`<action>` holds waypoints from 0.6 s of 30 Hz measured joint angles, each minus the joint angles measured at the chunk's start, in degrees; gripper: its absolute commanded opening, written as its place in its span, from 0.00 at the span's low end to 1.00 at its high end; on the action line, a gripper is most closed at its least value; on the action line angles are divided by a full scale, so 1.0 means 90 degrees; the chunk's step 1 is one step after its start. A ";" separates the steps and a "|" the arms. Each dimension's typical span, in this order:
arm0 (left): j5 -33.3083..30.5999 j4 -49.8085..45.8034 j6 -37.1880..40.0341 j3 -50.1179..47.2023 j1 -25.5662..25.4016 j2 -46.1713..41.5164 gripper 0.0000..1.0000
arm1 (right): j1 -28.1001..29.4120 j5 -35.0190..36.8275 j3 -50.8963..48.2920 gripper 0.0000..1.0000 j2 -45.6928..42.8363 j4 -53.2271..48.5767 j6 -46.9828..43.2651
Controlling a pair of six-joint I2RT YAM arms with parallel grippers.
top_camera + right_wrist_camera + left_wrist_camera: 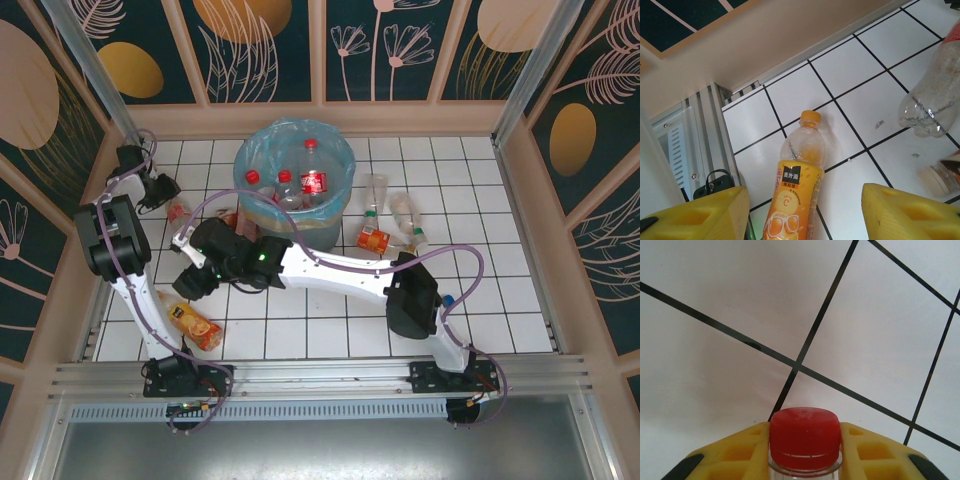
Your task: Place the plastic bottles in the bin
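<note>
L fingers (752, 437) clenched on neck of red-cap bottle (804, 432), just under the cap. Cap points out past the fingertips; body hidden in L wrist view. Top view puts this bottle just left of the bin (345, 175), red label showing, close to left wall (40, 250).

R gripper (804, 212) released: fingers part open, hovering well above orange-label bottle (796, 175), which lies flat on desk (850, 65). Long axis runs away from R wrist cam, orange cap toward the wall corner, pointing away from bin. Top view: it sits well below-left of bin, diagonal, near front rail (300, 372). R wrist view adds a clear bottle (932, 100) lying close by, apart from it.

Inside bin: three red-capped bottles (312, 170), roughly upright. Right of bin: more bottles (375, 238) lying on tiles, w/ open desk beyond them.
</note>
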 measured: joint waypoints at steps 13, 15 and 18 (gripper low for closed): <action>-0.0199 0.0080 -0.0141 -0.0046 0.0000 -0.1496 0.00 | 0.0126 0.0503 -0.0228 0.61 -0.0274 0.0044 -0.0005; -0.0226 0.0158 -0.0192 -0.0095 0.0000 -0.1921 0.00 | 0.0126 0.0687 -0.0418 0.61 -0.0539 0.0056 -0.0027; -0.0299 0.0306 -0.0296 -0.0231 0.0000 -0.2596 0.00 | 0.0119 0.0969 -0.0724 0.61 -0.1044 0.0197 -0.0119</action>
